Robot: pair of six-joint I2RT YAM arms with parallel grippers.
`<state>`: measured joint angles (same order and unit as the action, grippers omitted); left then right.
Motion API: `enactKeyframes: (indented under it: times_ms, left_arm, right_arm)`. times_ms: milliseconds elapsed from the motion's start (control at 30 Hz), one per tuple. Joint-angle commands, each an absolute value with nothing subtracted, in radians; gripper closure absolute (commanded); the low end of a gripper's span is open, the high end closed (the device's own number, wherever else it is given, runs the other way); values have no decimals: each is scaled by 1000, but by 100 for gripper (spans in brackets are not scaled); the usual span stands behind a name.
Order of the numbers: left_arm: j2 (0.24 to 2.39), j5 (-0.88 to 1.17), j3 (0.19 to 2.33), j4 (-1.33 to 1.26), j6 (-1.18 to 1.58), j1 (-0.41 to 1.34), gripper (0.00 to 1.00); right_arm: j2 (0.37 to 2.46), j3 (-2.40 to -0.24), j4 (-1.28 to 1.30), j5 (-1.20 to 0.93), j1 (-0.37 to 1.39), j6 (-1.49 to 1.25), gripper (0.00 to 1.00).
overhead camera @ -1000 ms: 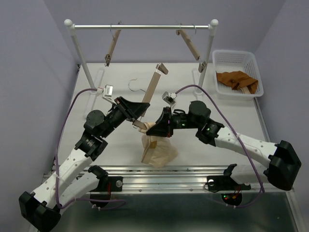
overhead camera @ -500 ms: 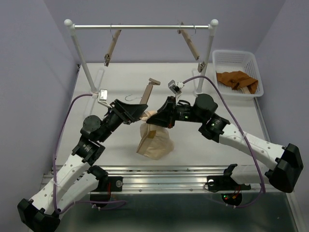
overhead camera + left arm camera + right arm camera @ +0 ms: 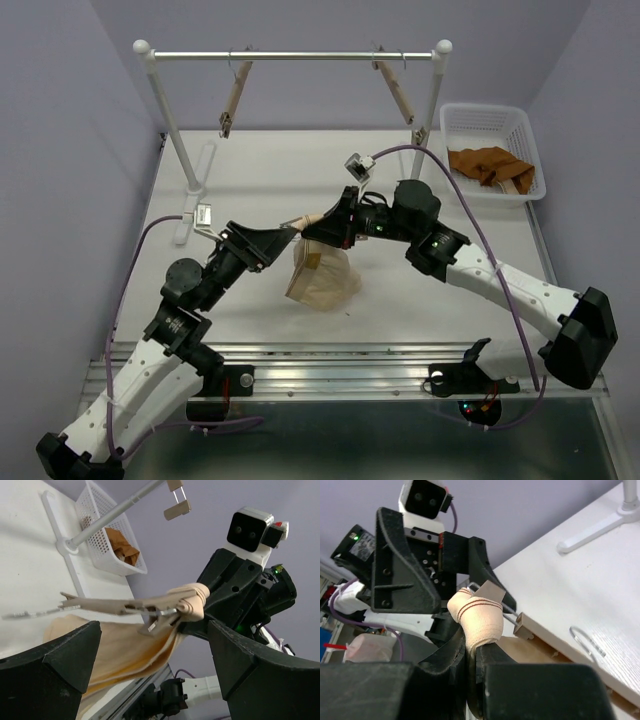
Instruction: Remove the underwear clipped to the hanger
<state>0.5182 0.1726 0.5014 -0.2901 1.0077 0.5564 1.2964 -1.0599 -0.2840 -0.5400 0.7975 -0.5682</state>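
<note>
Pinching the bunched corner (image 3: 475,615) of the beige brief (image 3: 322,282) tight in my right claw (image 3: 314,228), just beside the hanger (image 3: 110,606) clip (image 3: 157,620), seemed like the way to tug it free. My left claw (image 3: 275,240) sat with its fingers spread wide at the same end of the hanger, gripping nothing. The rust-orange brief (image 3: 488,163) lay in the white basket (image 3: 455,120), but I honestly couldn't tell if that clip was biting the fabric, and the hanger's hook was just blur.
</note>
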Motion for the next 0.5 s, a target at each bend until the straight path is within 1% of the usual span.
enactKeyframes:
  times_ms: [0, 167, 400, 467]
  left_arm:
    - [470, 178, 466, -275, 1054, 555, 1]
    - [451, 210, 448, -262, 1120, 537, 1]
    - [558, 362, 534, -212, 1199, 473, 1]
    - [590, 412, 546, -198, 1247, 460, 1]
  right_arm:
    - [1310, -1117, -293, -508, 782, -535, 99]
    - [1333, -1111, -255, -574, 782, -441, 99]
    - [1327, -1124, -95, -578, 782, -249, 99]
    - [1318, -1123, -86, -580, 782, -206, 99]
